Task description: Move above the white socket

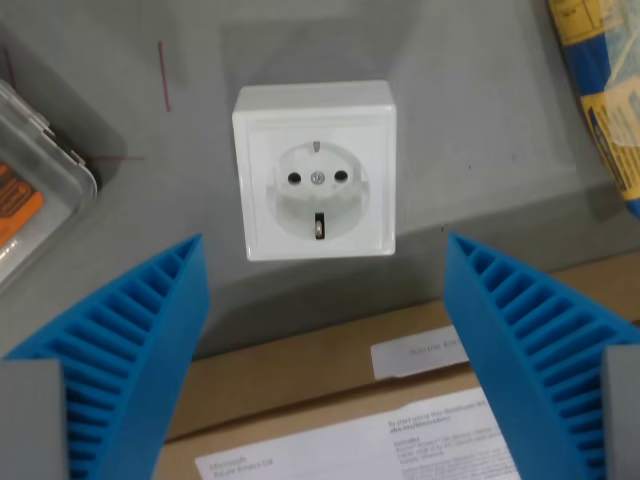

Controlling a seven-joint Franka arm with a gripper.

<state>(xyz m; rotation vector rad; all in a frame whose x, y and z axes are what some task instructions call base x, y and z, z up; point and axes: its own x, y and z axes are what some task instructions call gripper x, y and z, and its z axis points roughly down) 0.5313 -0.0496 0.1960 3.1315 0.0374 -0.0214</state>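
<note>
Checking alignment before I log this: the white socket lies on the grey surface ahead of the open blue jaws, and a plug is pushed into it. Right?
Not quite: the white socket is empty, with both pin holes bare in the wrist view. The rest holds: it lies on the grey surface, ahead of the open blue jaws.

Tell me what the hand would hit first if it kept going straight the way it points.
Probably the white socket: it lies between the spread blue fingers of the open hand, slightly beyond their tips. Depth is unclear; the tips may land on the grey surface beside its near edge instead.
</note>
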